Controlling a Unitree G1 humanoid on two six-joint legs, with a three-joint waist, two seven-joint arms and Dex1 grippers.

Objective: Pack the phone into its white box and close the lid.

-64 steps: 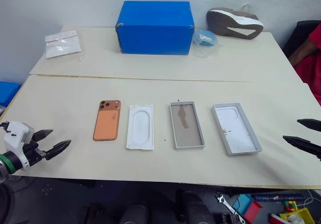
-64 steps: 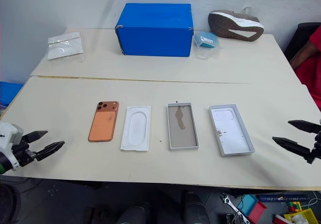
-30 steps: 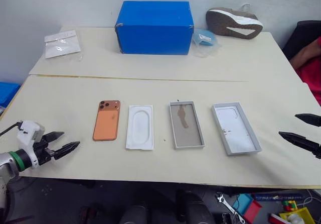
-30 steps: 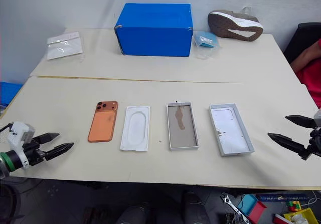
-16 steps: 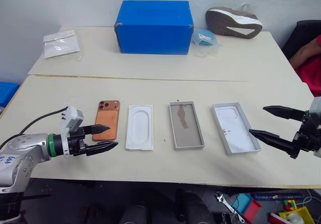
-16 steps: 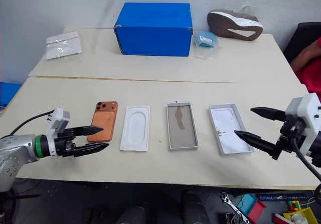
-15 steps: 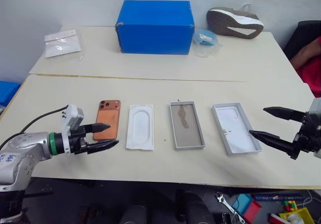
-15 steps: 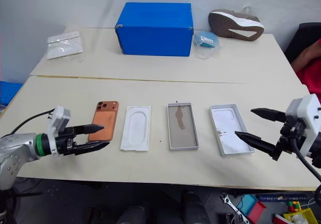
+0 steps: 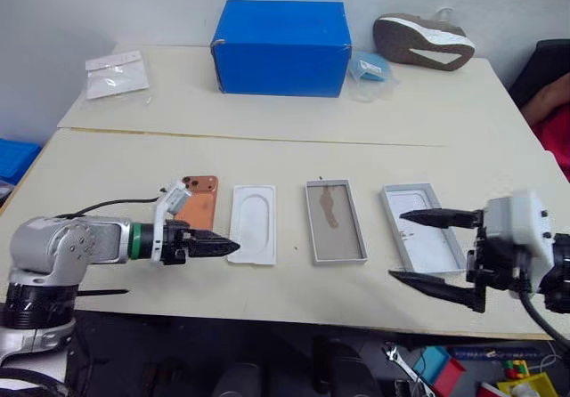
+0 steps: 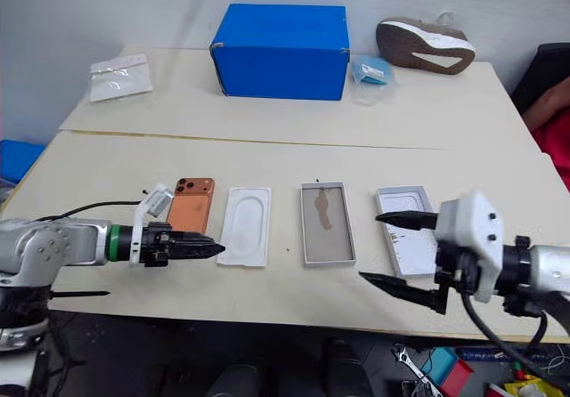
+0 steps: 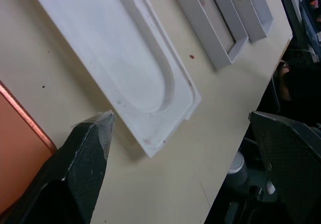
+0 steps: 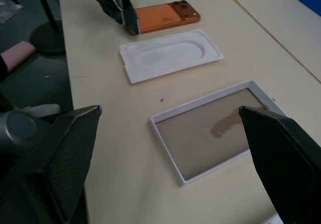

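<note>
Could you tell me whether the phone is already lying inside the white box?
No, the phone lies on the table left of the insert, and the white box is empty.

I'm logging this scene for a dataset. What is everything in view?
phone: one, orange, left end of front-table row
insert: one, white, right of phone
white box: one, brownish floor, mid-row
lid: one, white, right end
blue box: one, back table
shoe: one, back right
plastic bags: clear, back left
blue packet: one, beside blue box
left gripper: black, open, by phone
right gripper: black, open, by lid
</note>
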